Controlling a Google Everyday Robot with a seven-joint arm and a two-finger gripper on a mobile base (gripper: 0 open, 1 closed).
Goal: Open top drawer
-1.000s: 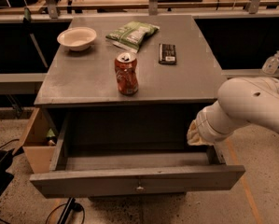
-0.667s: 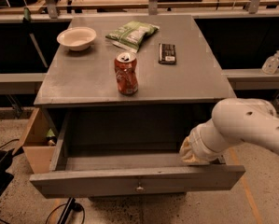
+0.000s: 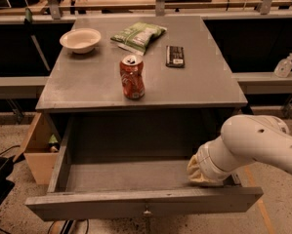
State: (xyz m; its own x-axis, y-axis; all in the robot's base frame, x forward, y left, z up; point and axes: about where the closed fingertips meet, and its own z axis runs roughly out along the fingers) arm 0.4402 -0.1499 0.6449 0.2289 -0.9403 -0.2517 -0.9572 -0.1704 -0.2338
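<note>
The top drawer point(image 3: 135, 201) of the grey cabinet stands pulled out toward me, and its flat grey inside point(image 3: 126, 175) holds nothing. Its small metal knob point(image 3: 146, 211) sits at the centre of the front panel. My white arm point(image 3: 255, 145) comes in from the right. My gripper point(image 3: 200, 173) is at the arm's beige-covered end, low inside the drawer's front right corner, just behind the front panel. Most of it shows above the drawer front.
On the cabinet top point(image 3: 87, 89) stand a red soda can point(image 3: 132, 77), a white bowl point(image 3: 80, 39), a green snack bag point(image 3: 137, 34) and a black bar point(image 3: 175, 55). A cardboard box point(image 3: 38, 152) sits on the floor at left. A clear bottle point(image 3: 284, 65) stands on the right ledge.
My arm has moved down and to the left, so the gripper has dropped further into the drawer's right front corner. The drawer has come further out toward me.
</note>
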